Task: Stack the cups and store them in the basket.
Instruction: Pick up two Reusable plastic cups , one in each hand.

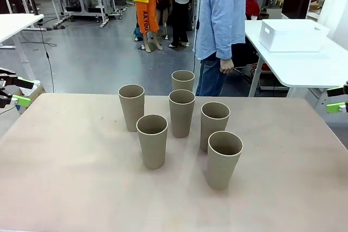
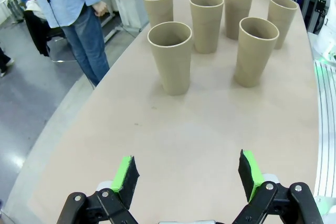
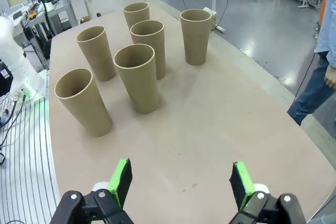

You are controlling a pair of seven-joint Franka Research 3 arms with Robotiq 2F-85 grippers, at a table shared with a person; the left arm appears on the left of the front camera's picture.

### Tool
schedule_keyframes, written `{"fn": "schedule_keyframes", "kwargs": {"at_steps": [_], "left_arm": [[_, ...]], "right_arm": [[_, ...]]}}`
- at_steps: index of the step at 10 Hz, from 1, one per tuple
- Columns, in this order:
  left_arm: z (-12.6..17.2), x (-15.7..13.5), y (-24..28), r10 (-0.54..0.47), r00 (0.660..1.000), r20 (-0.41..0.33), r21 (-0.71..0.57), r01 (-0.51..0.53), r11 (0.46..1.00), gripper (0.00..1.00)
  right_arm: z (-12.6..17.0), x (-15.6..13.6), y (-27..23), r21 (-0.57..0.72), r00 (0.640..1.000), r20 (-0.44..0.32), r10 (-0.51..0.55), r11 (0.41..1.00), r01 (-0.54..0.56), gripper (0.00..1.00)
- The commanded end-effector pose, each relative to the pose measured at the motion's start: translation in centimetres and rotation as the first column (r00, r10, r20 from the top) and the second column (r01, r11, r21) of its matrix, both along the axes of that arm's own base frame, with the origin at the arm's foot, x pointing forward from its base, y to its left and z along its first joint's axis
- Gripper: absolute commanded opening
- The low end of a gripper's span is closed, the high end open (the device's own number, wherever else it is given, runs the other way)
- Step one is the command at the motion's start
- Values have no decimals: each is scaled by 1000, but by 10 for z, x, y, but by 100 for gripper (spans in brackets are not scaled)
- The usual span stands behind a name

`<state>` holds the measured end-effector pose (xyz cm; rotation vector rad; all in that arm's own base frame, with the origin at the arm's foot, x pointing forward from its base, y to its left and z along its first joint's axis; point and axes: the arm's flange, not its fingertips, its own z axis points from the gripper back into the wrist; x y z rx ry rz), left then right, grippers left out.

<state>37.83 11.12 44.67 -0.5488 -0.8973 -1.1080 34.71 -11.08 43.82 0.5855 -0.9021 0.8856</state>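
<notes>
Several tan cups stand upright and apart in a loose cluster mid-table; the nearest cup (image 1: 224,159) is front right and the farthest cup (image 1: 182,80) is at the back edge. The white basket (image 1: 292,35) sits on a separate white table at the back right. My left gripper (image 1: 18,91) hovers open off the table's left edge, and in the left wrist view my left gripper (image 2: 188,179) is empty with the cups (image 2: 171,56) ahead of it. My right gripper (image 1: 339,98) is at the right edge. In the right wrist view my right gripper (image 3: 179,182) is open, well short of the cups (image 3: 137,77).
A person in a light blue shirt (image 1: 220,14) stands just past the table's far edge, one hand (image 1: 227,66) hanging at the side. Bare tabletop (image 1: 70,177) lies to either side of the cluster and in front of it.
</notes>
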Motion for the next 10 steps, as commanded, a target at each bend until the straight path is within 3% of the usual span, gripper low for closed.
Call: {"fn": "schedule_keyframes", "kwargs": {"at_steps": [1, 10], "left_arm": [[1, 0, 1, -3, 1000, 7, 2, 3, 1000, 100], [1, 0, 1, -3, 1000, 7, 2, 3, 1000, 100]], "right_arm": [[0, 3, -1, 18, 1000, 28, 5, 1000, -5, 100], [0, 3, -1, 18, 1000, 28, 5, 1000, -5, 100]]}}
